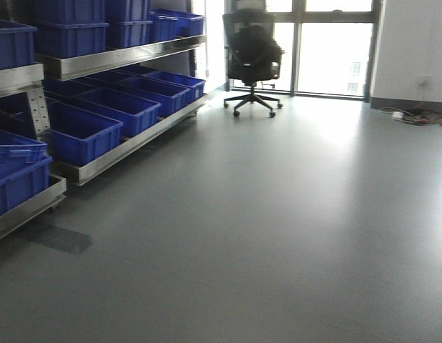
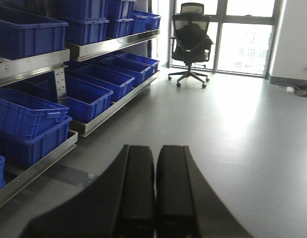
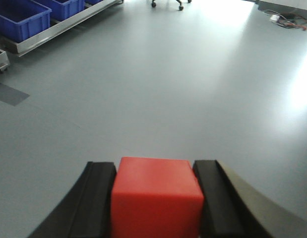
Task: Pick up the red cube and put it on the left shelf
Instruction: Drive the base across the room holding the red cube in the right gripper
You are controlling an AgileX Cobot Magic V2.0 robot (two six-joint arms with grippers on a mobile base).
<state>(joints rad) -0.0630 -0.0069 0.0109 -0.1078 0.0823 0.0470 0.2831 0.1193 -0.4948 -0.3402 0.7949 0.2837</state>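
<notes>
In the right wrist view the red cube sits squeezed between two black fingers, held above the grey floor by my right gripper, which is shut on it. My left gripper is shut with nothing between its fingers. The left shelf is a shiny steel tiered rack along the left wall, lined with dark blue crates. The same shelf appears in the left wrist view, and its low end shows at the top left of the right wrist view. Neither gripper appears in the front view.
A black office chair stands by the bright windows at the back. Cables lie on the floor at the far right wall. A dark patch marks the grey floor near the shelf's front end.
</notes>
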